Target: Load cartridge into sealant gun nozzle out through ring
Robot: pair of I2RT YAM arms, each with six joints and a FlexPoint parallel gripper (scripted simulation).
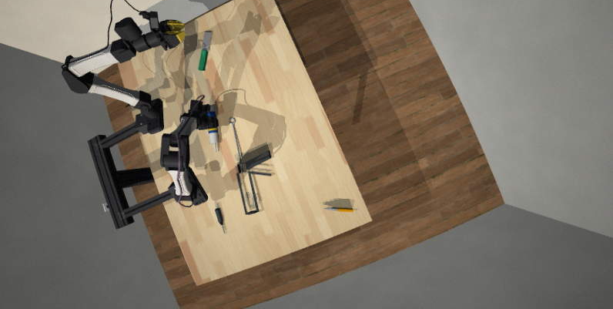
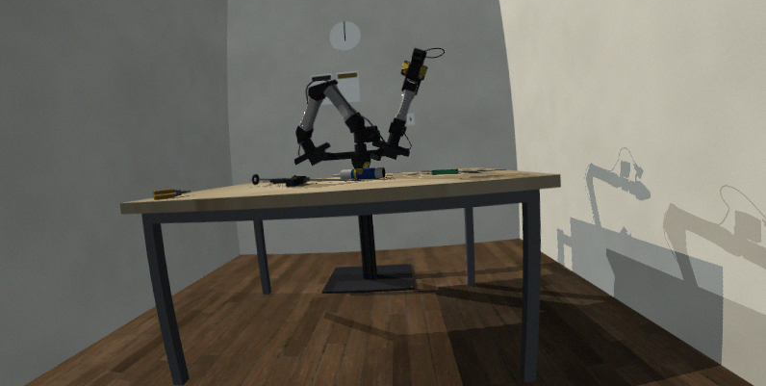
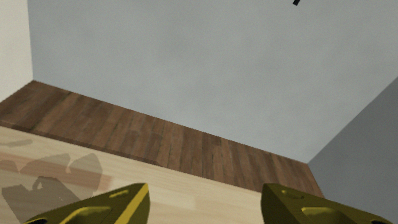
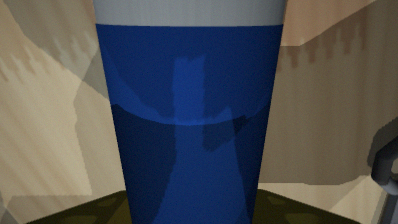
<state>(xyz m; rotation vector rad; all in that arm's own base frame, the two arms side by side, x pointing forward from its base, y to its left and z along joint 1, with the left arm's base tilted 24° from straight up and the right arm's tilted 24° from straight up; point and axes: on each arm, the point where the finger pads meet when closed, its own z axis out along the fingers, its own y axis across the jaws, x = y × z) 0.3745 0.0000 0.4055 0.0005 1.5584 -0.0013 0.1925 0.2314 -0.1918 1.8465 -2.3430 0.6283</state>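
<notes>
Wooden table [image 1: 279, 230] [image 2: 343, 193] [image 3: 200, 200] [image 4: 60, 125] beneath all the tools. The left arm [image 1: 96, 62] [image 2: 405, 104] is raised near one corner; its left gripper [image 1: 184, 32] [image 2: 414, 70] [image 3: 205, 193] stands open and holds nothing. The right arm [image 1: 181, 182] [image 2: 343, 102] bends down over the table.

Sealant gun [image 1: 239, 167] [image 2: 292, 180] [image 4: 384, 165] on the table, in one piece but unloaded: cradle open, handle [image 1: 258, 159] out to one side. Its plunger rod [image 1: 236, 141] reaches well out behind the handle. State of the thumb plate — cannot tell, too small.

The cartridge [image 1: 212, 135] [image 2: 370, 173] [image 4: 190, 100] lies level beside the rod, apart from the gun, outside the cradle. The right gripper [image 1: 212, 122] [image 2: 362, 169] [image 4: 192, 199] is clamped across its blue body, a finger at either side. Nozzle [image 1: 216, 147] points the same general way as the gun's front ring [image 1: 251, 211] [image 2: 255, 179]. Whether the cartridge touches the wood, cannot tell.

Lesser items: a green-handled scraper [image 1: 202, 60] [image 2: 445, 171] near the left gripper; a yellow-handled tool [image 1: 345, 209] [image 2: 164, 193] near a far corner; a dark-handled screwdriver [image 1: 219, 216] beside the cradle.
</notes>
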